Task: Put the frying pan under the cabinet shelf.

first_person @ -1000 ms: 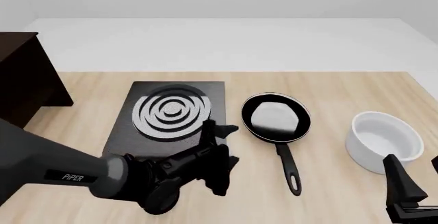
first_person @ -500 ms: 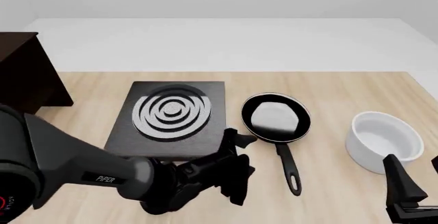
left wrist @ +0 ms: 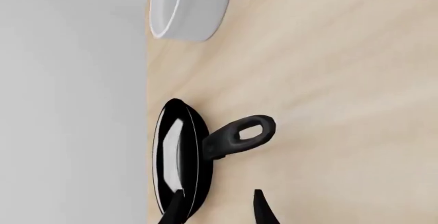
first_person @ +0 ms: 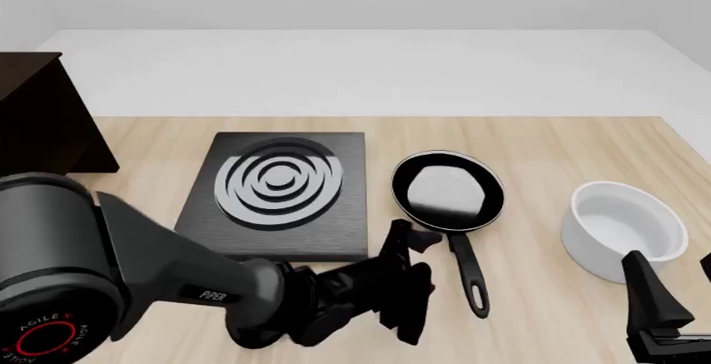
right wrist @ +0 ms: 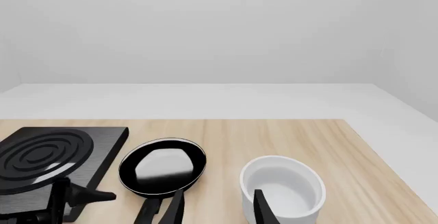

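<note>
Frying pan (first_person: pixel 448 191): flat on the wooden table (first_person: pixel 534 143), between stove plate (first_person: pixel 278 193) and white pot (first_person: pixel 622 229); handle toward the near edge, hang loop at its end. Untouched.
Left gripper (first_person: pixel 414 285): just beside the handle, on its stove-plate side; fingers parted, holding nothing.
Right gripper (right wrist: pixel 215 207): low at the near right edge, next to the white pot; fingers apart, empty.
Cabinet shelf (first_person: pixel 39 122): far left edge, well apart from the pan.
</note>
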Robot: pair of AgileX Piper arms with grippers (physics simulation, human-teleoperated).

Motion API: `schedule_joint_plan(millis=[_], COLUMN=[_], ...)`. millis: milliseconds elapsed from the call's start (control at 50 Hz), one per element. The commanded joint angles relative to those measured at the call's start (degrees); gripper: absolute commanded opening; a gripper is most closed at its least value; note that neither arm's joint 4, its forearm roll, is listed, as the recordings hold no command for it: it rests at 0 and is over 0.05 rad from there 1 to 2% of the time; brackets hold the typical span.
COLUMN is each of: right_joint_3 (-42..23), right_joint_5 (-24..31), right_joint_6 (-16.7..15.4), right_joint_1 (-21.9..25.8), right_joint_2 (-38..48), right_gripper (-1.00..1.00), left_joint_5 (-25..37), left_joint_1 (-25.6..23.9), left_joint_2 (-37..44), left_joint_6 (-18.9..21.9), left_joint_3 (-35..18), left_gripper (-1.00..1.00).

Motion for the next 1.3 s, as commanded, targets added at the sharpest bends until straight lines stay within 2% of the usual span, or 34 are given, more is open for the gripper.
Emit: schedule_joint_plan(millis=[20, 660, 1020, 1060, 1300], right_joint_3=[0.0, 0.0, 0.0, 0.0, 0.0], right_joint_5=[0.0, 0.0, 0.0, 0.0, 0.0], right_joint_6=[0.01, 0.0, 0.01, 0.0, 0.0], right_joint_1=[0.0, 0.01, -0.01, 0.01, 0.0], right_joint_2=[0.0, -0.02, 0.0, -0.01, 0.0], right_gripper=[1.0, 1.0, 1.0, 1.0, 1.0], left_joint_5=[2.19, 7.07, 11.27, 14.11, 16.61], left_joint_1=[-0.6, -1.38, -0.92, -0.93, 1.16], left_joint_2=[3.22, 8.91, 10.79, 10.66, 12.55], left_joint_6=[-0.14, 2.55, 1.55, -0.79, 0.22], left_joint_3=[-3.82, -10.58, -14.1, -15.6, -18.5], left_gripper=[1.0, 1.0, 1.0, 1.0, 1.0])
